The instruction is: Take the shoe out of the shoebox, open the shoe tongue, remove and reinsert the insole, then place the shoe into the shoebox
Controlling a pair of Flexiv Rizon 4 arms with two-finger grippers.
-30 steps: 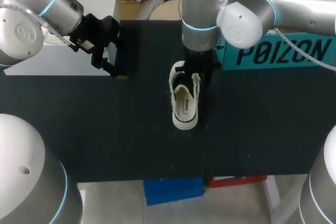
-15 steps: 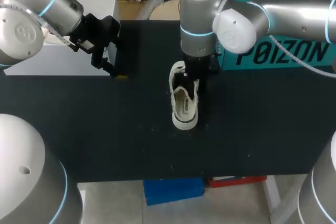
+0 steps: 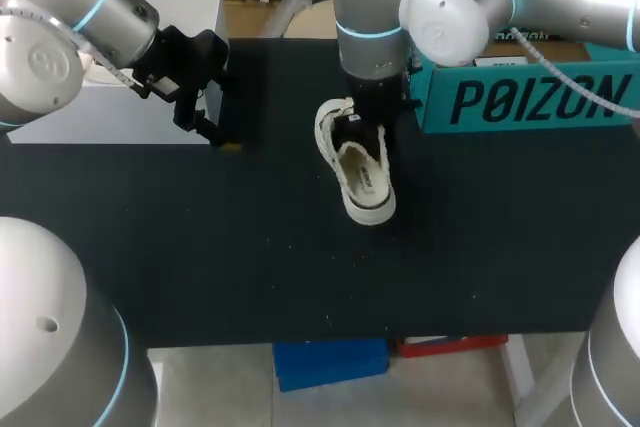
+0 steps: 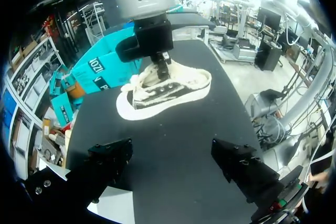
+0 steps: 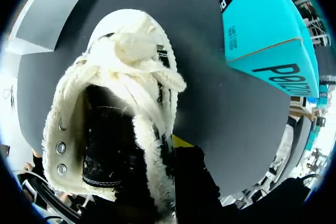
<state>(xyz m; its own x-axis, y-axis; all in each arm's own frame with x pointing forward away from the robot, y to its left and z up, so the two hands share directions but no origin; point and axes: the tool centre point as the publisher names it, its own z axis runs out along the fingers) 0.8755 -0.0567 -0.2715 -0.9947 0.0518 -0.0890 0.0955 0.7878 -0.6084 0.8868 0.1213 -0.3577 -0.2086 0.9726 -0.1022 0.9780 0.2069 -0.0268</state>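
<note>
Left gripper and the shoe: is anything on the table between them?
Nothing. In the left wrist view only bare black table lies between the open left gripper and the shoe; the head view agrees.

Even overhead light falls on the shoe (image 3: 358, 169), and its pale fleece stands out bright against the matte black surface (image 3: 200, 247), where shadows hardly show. Left of the shoe, the white box (image 3: 120, 107) is close to washed out. Above the shoe, the right arm (image 3: 372, 17) carries soft highlights on its silver shell. In the right wrist view the shoe's toe glares nearly white while its inside stays dark. In the left wrist view the surface around the shoe has a grey sheen.
</note>
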